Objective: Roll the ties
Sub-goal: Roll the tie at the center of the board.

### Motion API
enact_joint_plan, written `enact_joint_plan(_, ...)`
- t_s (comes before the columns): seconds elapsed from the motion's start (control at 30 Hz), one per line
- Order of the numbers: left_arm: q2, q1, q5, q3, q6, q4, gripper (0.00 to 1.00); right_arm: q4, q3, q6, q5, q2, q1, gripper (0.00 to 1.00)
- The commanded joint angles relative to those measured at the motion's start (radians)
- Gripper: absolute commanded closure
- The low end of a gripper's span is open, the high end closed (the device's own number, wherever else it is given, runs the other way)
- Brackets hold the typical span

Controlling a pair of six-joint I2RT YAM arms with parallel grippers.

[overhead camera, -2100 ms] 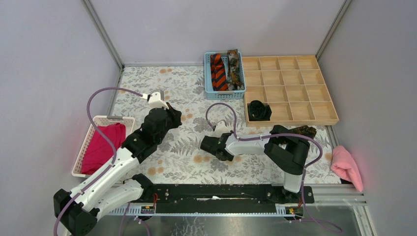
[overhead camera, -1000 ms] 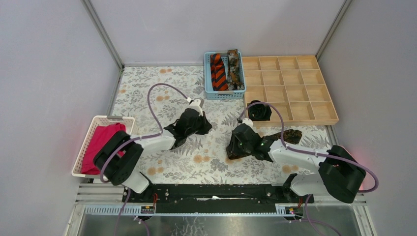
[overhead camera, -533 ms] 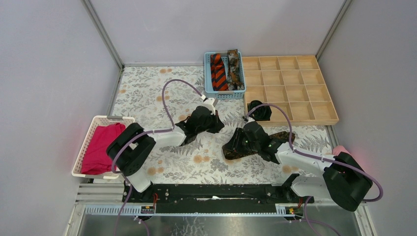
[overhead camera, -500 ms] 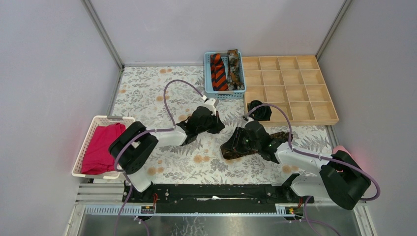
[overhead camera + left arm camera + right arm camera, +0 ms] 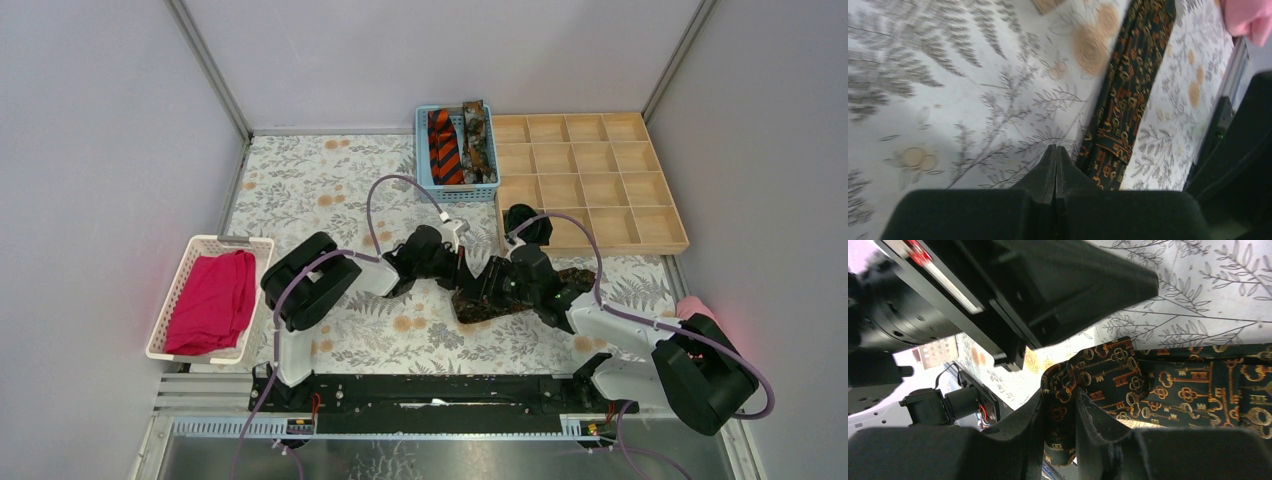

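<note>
Left tool (image 5: 1055,150) pressed closed, just beside the clamped right tool (image 5: 1059,392).

Overhead light: bright, even and soft across the desk (image 5: 300,190).
Shadows: faint beneath the arms; a grey patch at the left of the left wrist view.
Blur: pink cloth (image 5: 1248,20) and left claw (image 5: 1055,150) are soft.
Sharpest: key print on the tie (image 5: 1158,385).
Overexposed: right wrist view's top-left corner.

Lab cell — grey panels (image 5: 90,150), aluminium frame (image 5: 209,68)
</note>
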Motion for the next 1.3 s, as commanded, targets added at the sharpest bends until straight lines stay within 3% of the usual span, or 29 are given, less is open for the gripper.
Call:
enact_joint_plan(0.0, 0.051, -0.022, 0.167, -0.008, -0.013, 0.177, 1.00, 0.030, -0.032, -0.011, -0.044, -0.028, -0.038, 0.70)
enact_joint_plan(0.13, 0.081, -0.024, 0.245, -0.032, -0.050, 0.256, 1.00, 0.014, -0.044, -0.016, -0.049, -0.045, -0.068, 0.70)
enact_joint_plan(0.47, 0.072, -0.024, 0.308, -0.012, 0.004, 0.187, 1.00, -0.025, -0.074, -0.022, -0.058, -0.094, -0.160, 0.71)
enact_joint_plan(1.1, 0.106, -0.024, 0.316, 0.059, 0.041, 0.099, 1.00, -0.327, 0.047, -0.200, 0.183, -0.049, -0.186, 0.70)
enact_joint_plan(1.27, 0.117, -0.024, 0.327, 0.073, 0.045, 0.088, 1.00, -0.381, 0.068, -0.235, 0.262, -0.052, -0.186, 0.53)
